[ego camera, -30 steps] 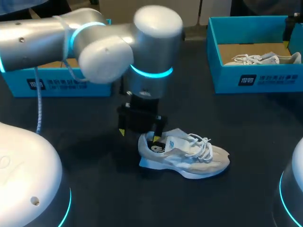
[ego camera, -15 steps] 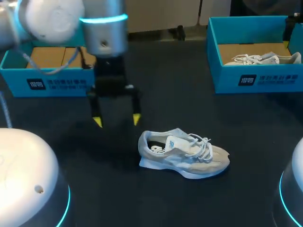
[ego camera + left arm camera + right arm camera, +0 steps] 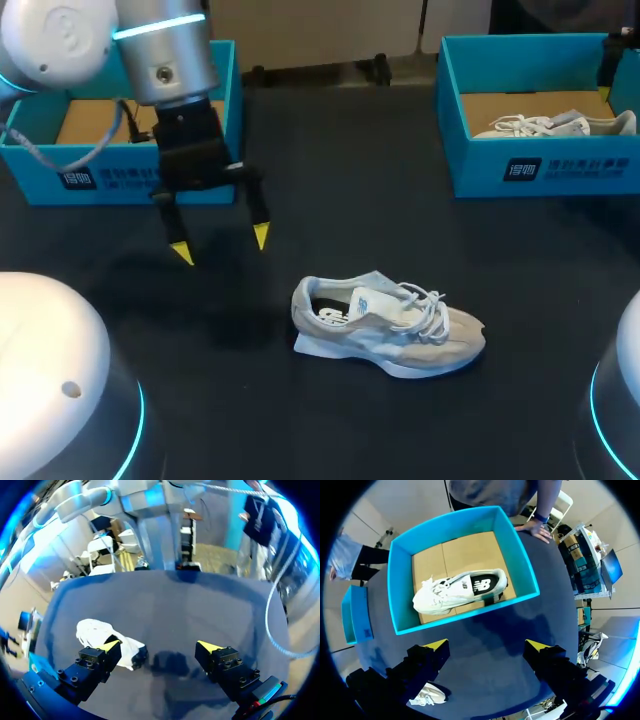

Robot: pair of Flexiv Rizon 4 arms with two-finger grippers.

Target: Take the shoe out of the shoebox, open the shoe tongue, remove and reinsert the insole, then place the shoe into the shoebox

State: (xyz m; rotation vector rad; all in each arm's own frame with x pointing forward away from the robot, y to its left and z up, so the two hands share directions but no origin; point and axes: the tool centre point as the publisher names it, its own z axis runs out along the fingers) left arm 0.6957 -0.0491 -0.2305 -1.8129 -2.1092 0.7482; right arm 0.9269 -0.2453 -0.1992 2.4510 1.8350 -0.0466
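Shoe (image 3: 388,325) sits on its sole mid table (image 3: 340,180), toe to 3 o'clock, outside both boxes. L shoebox (image 3: 120,180) is at its 10 o'clock. L gripper (image 3: 221,245) hangs btwn them, fingers spread, holding nothing. R shoebox (image 3: 540,165) at 2 o'clock holds another shoe (image 3: 555,125). R gripper (image 3: 486,645) is above it, spread, empty. Risk, imo: loose laces snag a fingertip, or a one-sided heel grab tips it over.

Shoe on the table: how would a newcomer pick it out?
Start at the black table. The pale grey shoe lies near its middle, toe toward the right. Unlike the white shoe inside the blue shoebox at the right, it sits unboxed.
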